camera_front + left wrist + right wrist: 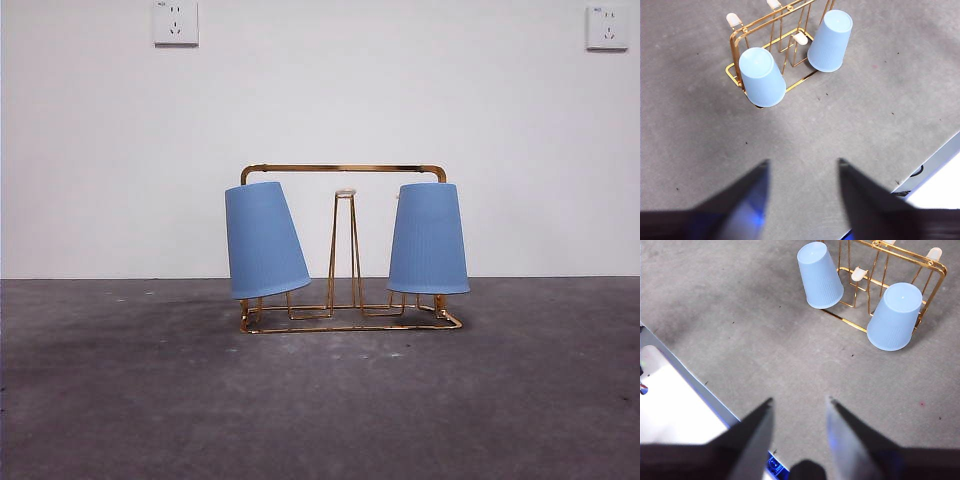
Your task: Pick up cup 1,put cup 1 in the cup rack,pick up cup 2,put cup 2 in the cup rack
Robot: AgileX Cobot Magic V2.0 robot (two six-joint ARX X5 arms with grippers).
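I see both blue cups hung upside down on the gold cup rack [345, 250], cup 1 [264, 240] at one end and cup 2 [428, 238] at the other. My left gripper [802, 172] hangs with jaws parted and holding nothing, the rack well ahead of them on the grey surface [320, 400]. My right gripper [800, 410] is likewise spread and unloaded, the rack well beyond its jaws.

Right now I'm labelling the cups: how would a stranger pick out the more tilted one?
Find the gold wire cup rack on the grey table. Two blue cups hang upside down on it. The cup on the left in the front view leans outward; its neighbour hangs nearly straight.
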